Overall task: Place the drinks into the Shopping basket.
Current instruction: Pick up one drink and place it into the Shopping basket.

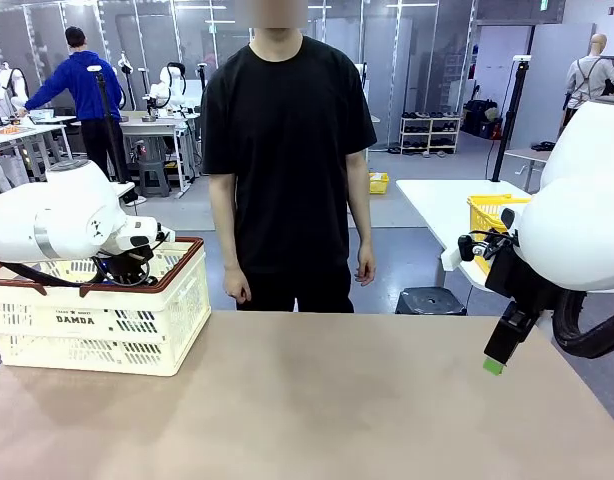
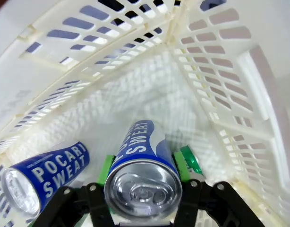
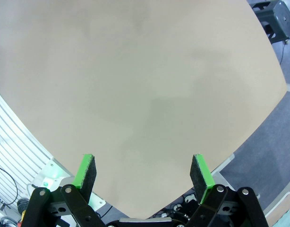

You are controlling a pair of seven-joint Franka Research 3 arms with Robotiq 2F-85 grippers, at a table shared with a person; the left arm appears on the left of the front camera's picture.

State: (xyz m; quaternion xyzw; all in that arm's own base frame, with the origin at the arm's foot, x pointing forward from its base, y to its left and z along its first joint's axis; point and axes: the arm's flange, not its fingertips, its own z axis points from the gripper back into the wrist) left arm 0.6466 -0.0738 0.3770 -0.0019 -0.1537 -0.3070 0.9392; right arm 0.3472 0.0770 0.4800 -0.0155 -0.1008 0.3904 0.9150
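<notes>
A: Left tool (image 2: 141, 170)?
B: Pinching a blue Pocari Sweat can (image 2: 142, 163) between its green pads (image 2: 105, 169), inside the Shopping basket (image 2: 230, 90).
A: Beside it?
B: Another blue can (image 2: 43, 177), a green one (image 2: 190, 160).
A: Right tool (image 3: 144, 172)?
B: Spread wide above bare tabletop (image 3: 135, 80).

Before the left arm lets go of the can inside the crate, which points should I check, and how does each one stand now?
1. Left gripper shut on the held Pocari Sweat can, green pads on both sides: ok.
2. Held can is inside the DAMDA basket, walls around it: ok.
3. Space under the held can: a second Pocari Sweat can lies to one side and a green can to the other; floor between looks free: ok.
4. How far the held can is above the floor: cannot tell.
5. Right gripper open, nothing held, over the table, away from the basket: ok.
6. Person's hands hang at the sides, away from the basket: ok.
</notes>
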